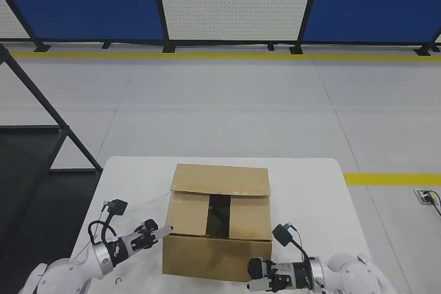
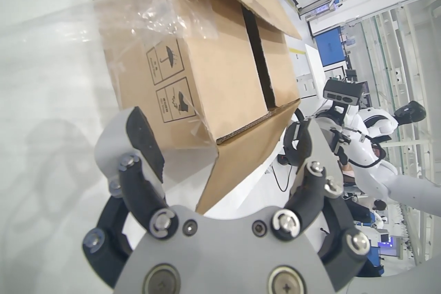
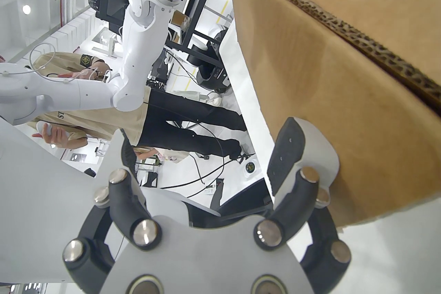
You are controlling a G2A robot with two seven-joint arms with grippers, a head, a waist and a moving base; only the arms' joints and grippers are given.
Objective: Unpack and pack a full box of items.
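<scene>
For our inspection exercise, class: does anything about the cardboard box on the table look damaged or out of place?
Yes. A crumpled clear plastic strip, probably peeled tape, clings to the side of the cardboard box and trails away over the table. The top flaps do not meet, leaving a dark gap.

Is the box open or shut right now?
Partly open: two flaps of the box lie folded down with a dark gap between them; the outer flaps stick out.
</scene>
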